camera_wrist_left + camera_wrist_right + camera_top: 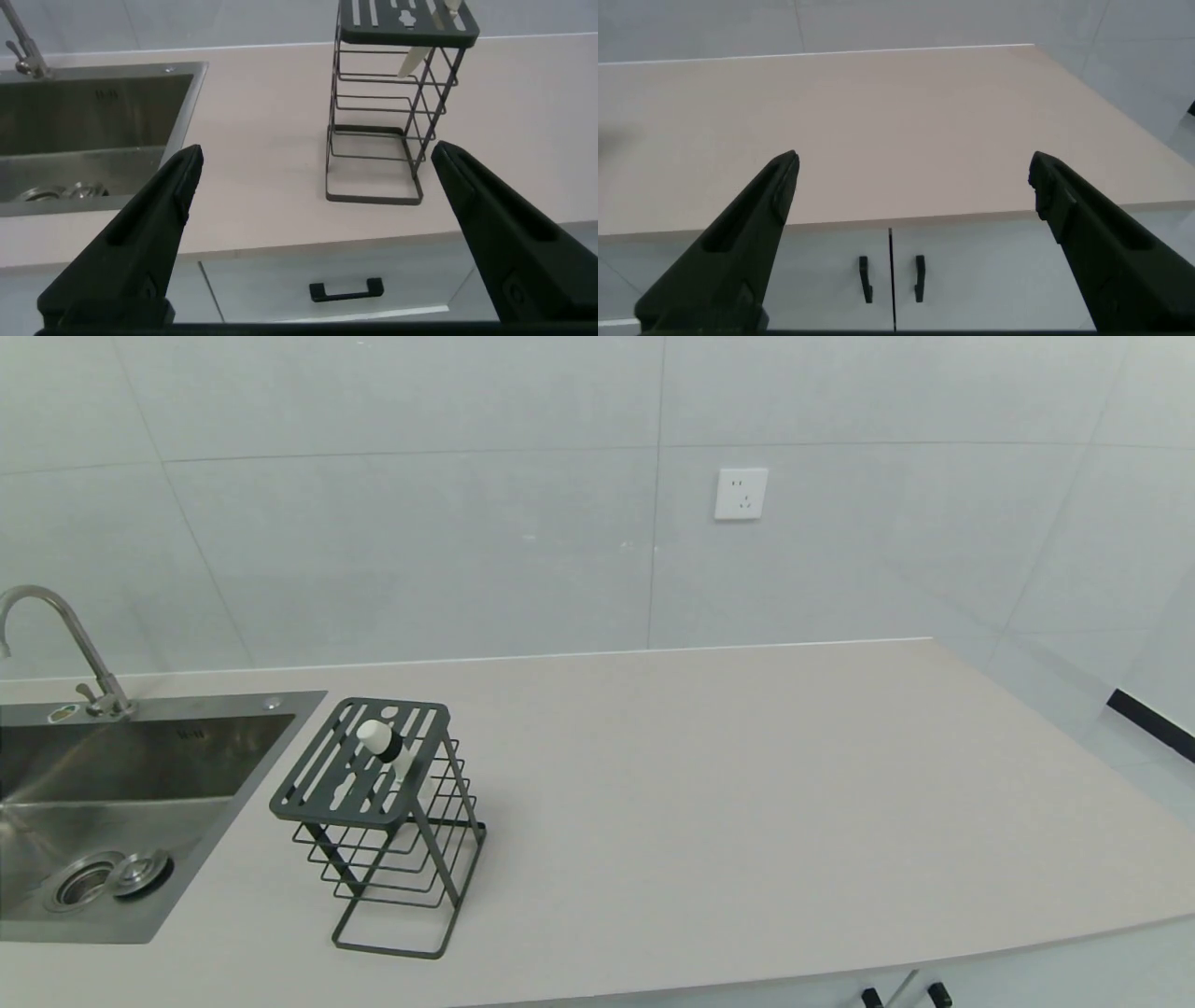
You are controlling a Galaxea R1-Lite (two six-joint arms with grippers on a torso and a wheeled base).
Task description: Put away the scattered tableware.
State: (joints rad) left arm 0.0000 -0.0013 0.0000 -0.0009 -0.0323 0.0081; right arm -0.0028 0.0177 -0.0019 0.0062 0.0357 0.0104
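A dark wire rack (373, 821) is standing on the pale counter (747, 803) in the lower left of the head view. It is sitting just to the right of the metal sink (233, 747). A white knife (378, 739) is sticking down through a slot in the top of the rack. Its round handle, with a black ring on it, is poking up above the top. In the left wrist view its white blade is hanging down inside the rack's wires.

A curved tap (56, 635) is standing behind the sink at the left edge of the head view. A round plug (140, 870) is lying next to the drain hole. A white wall socket (741, 493) is sitting on the wall in the upper middle, a bit to the right.

The left gripper (316, 159) is hanging in front of the counter with its two black fingers spread wide, holding nothing. The rack and the sink are lying beyond it, and a drawer handle (347, 290) is showing under the counter edge.

The right gripper (913, 163) is spread wide too and is holding nothing. It is facing a bare part of the counter, with two cupboard handles (892, 278) below the edge.
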